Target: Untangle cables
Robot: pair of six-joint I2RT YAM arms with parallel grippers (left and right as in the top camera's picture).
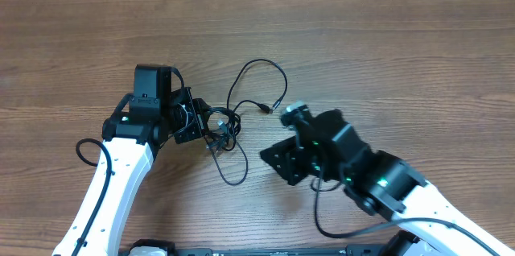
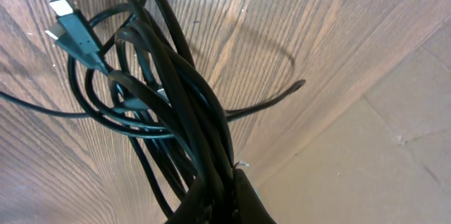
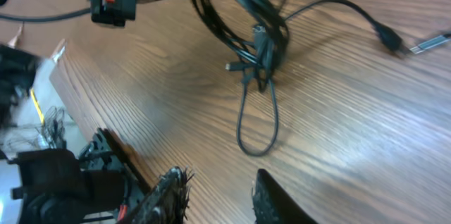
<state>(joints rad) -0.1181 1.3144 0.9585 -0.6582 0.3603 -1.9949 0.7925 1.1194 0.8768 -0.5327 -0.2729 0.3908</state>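
Tabletop (image 1: 386, 39): brown wood grain, bare apart from the arms and the cords.
Left arm (image 1: 113, 175): reaches in from the near left. Its left gripper (image 1: 197, 123) is clenched on the cables (image 1: 225, 127), pinching many strands together in one thick bunch.
Right arm (image 1: 386, 179): comes in from the near right and faces the tangle. Its right gripper (image 3: 218, 176) is released, with the fingers apart and nothing between them, and sits near the hanging loop but apart from it.
Cables: left of centre, bunched at the left gripper. The wrist views show the bundle hanging from the grip down to the tabletop.
Far loop (image 1: 259, 61): one cord arcs away to the far side, lies flat, and returns toward the middle.
Near loop (image 3: 257, 153): a narrow loop drooping from the knot, the strand closest to the right gripper.
Plug ends: a dark plug (image 3: 386, 37) with a silvery tip (image 3: 430, 41) lies right of the tangle. Another plug (image 2: 70, 30) sits inside the coils.
Risk, knot: with every strand clamped at once, pulling the near loop would likely cinch the tangle instead of freeing a cord.
Risk, grab: closing on two strands together would drag the whole bundle.
Risk, snag: the plug inside the coils could catch on a loop as a cord is drawn through.
Risk, contact: the two grippers are near each other, so a reach into the knot could knock them together.
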